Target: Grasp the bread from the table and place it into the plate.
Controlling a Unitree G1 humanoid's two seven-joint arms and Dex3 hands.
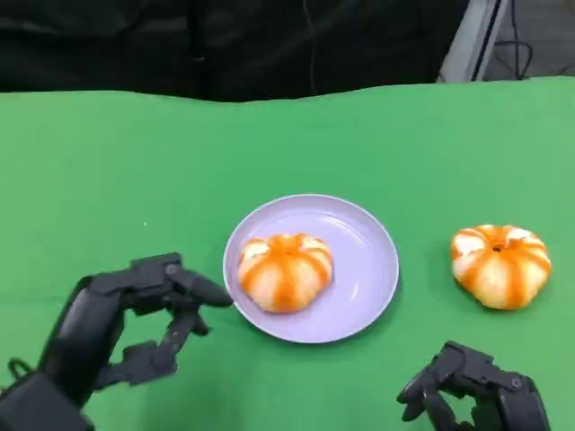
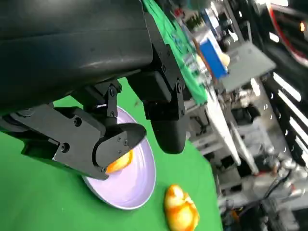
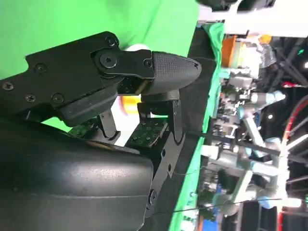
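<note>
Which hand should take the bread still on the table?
Right. The loose bread lies on the cloth just beyond the right hand; the left hand sits across the plate, which already holds one.

Left hand (image 1: 126, 323): matte black throughout, built of angular linked segments with rounded tips, joined to a broad, smooth black shell at the wrist. A thin black cable loops beside the forearm at the frame's lower left edge. Right hand (image 1: 472, 391): the same matte black, blocky segments. In the left wrist view the fingers (image 2: 163, 101) show flat plates fastened by small round black screws. In the right wrist view one of the fingers (image 3: 166, 72) ends in a finely textured pad; a dark green circuit board sits beneath it, and the shell is glossy black.
</note>
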